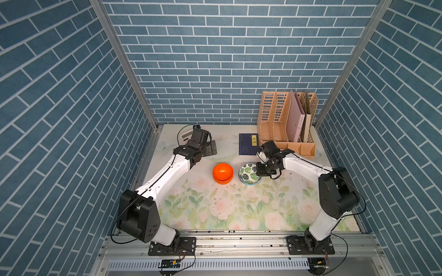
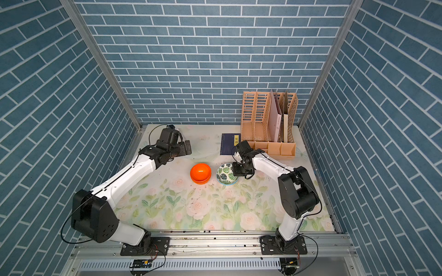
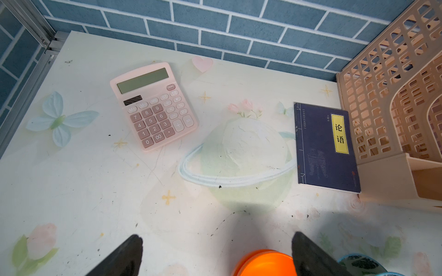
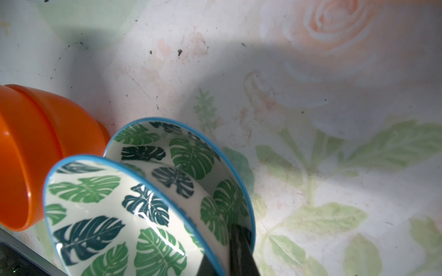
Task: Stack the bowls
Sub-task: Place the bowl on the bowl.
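Observation:
Two orange bowls sit nested one in the other at mid-table. Right beside them are two leaf-print bowls with blue rims. In the right wrist view the nearer leaf-print bowl is tilted into the farther one. My right gripper is shut on the nearer bowl's wall, one finger inside and one outside. My left gripper hangs open behind the orange stack, holding nothing.
A pink calculator lies at the back left, and a dark blue book at the back middle. A beige file rack with folders stands in the back right corner. Brick-pattern walls close three sides.

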`<state>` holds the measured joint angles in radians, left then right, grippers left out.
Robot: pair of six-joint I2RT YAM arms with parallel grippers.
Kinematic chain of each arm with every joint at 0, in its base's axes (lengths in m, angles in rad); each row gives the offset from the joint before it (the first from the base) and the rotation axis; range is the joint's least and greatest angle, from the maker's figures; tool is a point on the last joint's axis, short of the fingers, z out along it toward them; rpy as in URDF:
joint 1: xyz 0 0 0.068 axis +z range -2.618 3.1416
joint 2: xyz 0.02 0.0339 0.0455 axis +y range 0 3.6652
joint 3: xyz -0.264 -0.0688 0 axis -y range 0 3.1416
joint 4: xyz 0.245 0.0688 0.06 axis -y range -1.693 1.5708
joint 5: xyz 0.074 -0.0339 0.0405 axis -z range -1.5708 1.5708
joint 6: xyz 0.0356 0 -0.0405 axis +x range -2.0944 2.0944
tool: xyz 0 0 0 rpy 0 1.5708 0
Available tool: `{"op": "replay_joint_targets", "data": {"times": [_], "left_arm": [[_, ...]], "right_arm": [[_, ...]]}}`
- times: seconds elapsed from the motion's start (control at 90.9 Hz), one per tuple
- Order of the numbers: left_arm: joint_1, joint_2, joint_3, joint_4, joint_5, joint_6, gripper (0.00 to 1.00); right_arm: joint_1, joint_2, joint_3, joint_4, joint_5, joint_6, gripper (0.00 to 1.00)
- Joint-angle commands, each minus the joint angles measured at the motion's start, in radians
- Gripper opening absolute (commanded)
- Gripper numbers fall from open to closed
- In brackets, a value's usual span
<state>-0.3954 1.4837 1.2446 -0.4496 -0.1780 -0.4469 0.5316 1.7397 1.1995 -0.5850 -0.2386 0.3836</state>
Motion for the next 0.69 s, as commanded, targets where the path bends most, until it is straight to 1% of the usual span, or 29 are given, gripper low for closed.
{"op": "replay_joint_targets", "data": {"times": [0.0, 0.33, 0.396, 0.462, 0.484, 0.682], "left_arm": [[0.007, -0.029, -0.021, 0.011, 0.003, 0.011, 1.0], [0.013, -0.044, -0.043, 0.023, 0.008, 0.009, 1.0], [0.013, -0.046, -0.043, 0.025, 0.011, 0.01, 1.0], [0.014, -0.046, -0.046, 0.026, 0.011, 0.01, 1.0], [0.014, -0.047, -0.046, 0.026, 0.011, 0.01, 1.0], [0.016, -0.048, -0.05, 0.029, 0.013, 0.008, 1.0]], "right_arm": [[-0.002, 0.016, 0.034, -0.018, 0.001, -0.036, 0.06], [-0.001, 0.033, 0.036, -0.012, 0.001, -0.038, 0.13], [-0.001, 0.034, 0.034, -0.009, -0.001, -0.038, 0.17], [-0.001, 0.031, 0.034, -0.006, -0.002, -0.037, 0.24], [-0.001, 0.031, 0.034, -0.006, -0.002, -0.037, 0.25], [0.0, 0.023, 0.03, -0.002, -0.003, -0.033, 0.27]]}}
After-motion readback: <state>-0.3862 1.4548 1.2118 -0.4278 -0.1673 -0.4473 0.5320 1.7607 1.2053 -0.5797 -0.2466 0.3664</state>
